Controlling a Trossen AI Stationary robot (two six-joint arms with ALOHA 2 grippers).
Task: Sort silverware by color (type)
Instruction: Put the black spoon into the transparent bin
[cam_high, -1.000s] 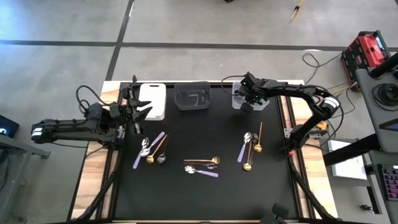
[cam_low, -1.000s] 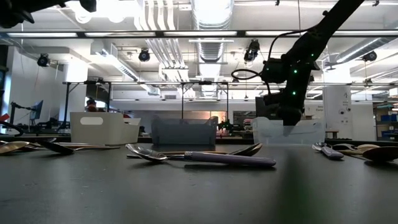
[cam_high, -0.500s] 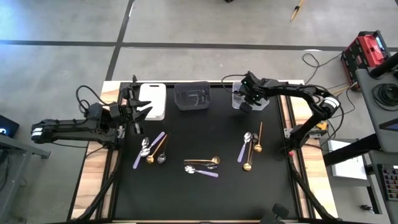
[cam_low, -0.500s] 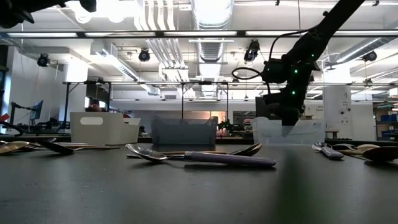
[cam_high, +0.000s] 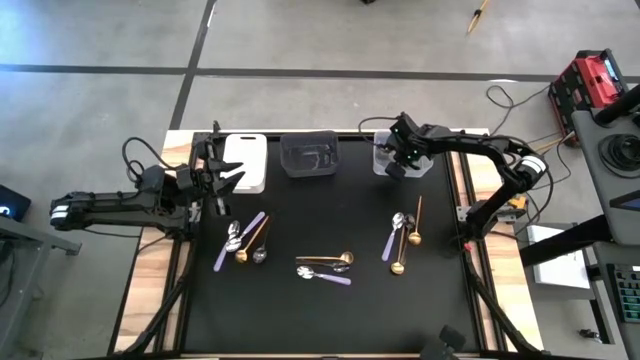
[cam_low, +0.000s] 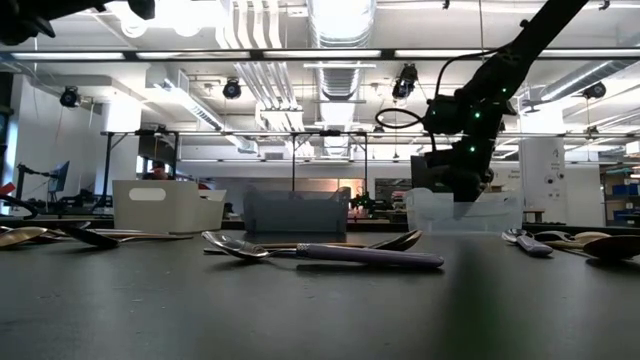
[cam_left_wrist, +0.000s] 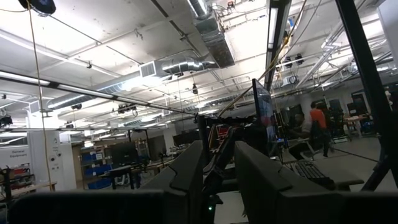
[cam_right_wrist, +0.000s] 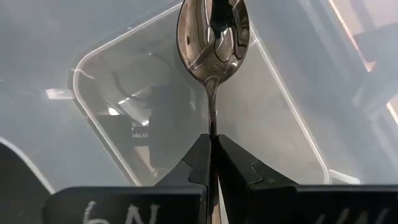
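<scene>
- Right wrist view is showing the right claw pinching the slim handle of a shiny silver spoon, its polished oval bowl hanging over the clear bin, a translucent rectangular box with rounded corners.
- High view is placing that claw at the far right corner of the matte black desk, right over the clear bin.
- Beside it along the far edge are sitting two more bins: a dark one in the middle and a white one to the left, three in all.
- Left claw is hovering beside the white bin, well apart from the right arm; the left wrist view is looking out into the room, and whether its fingers are parted I cannot tell.
- Loose silverware is lying in three clusters: a left cluster of gold, silver and lilac-handled pieces, overlapping too much to count exactly; a middle cluster of about three; and a right cluster of about four.
- Low view is showing a lilac-handled spoon lying flat nearest the camera.
</scene>
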